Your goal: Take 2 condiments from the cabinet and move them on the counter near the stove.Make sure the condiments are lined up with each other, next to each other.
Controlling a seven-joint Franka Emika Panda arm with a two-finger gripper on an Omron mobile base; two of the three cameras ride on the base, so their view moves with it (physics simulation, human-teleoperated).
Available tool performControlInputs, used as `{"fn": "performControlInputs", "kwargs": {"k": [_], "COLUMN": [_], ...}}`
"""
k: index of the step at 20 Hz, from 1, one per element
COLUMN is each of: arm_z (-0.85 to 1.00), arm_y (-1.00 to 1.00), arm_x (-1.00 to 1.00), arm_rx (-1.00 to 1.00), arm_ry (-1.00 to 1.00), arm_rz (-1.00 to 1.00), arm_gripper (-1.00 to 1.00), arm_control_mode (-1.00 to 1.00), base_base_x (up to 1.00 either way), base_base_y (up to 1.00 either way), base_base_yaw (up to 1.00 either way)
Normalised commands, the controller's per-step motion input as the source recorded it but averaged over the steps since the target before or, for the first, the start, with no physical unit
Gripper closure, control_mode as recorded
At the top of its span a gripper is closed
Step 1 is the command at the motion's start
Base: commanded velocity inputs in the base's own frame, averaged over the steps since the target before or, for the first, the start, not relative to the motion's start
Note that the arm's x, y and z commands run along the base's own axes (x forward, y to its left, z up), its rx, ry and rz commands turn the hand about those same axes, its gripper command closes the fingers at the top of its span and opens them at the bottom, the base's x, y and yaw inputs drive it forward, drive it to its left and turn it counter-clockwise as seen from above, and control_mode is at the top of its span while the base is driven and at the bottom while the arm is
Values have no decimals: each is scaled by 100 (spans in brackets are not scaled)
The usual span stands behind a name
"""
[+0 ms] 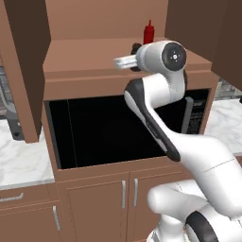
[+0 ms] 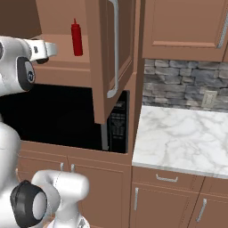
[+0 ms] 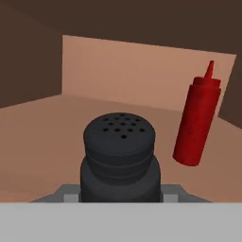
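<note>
Black shaker [image 3: 119,158] held between fingers [image 3: 66,194], on bare wooden cabinet shelf [image 3: 38,142]; red bottle [image 3: 197,124] beyond.

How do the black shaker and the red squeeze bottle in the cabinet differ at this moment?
The black shaker is squat with a rounded, perforated cap; the red squeeze bottle is taller, slim, with a pointed nozzle. The shaker sits between the fingers of the hand, which is shut on it; the red bottle stands free farther back. Both are on the cabinet shelf.
</note>
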Motion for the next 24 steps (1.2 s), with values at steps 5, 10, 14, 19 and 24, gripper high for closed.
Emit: {"fn": "performControlInputs", "kwargs": {"k": [5,10,14,19,24], "arm_z": [0,-6,-32,-27,-25], "arm_y": [-44,-48,-54,-48,-32], "arm_x": [-100,-95,-72,-57,-35], "arm_rx": [7,0,0,0,0], "arm_ry": [11,12,12,11,8], "arm_rz": [0,0,0,0,-1], "arm_gripper": [100,100,100,100,100], "arm_control_mode": [-100,-100,-100,-100,-100], "base_base_x": [0,0,0,0,0], "base_base_y": [0,0,0,0,0], "base_base_yaw": [0,0,0,0,0]}}
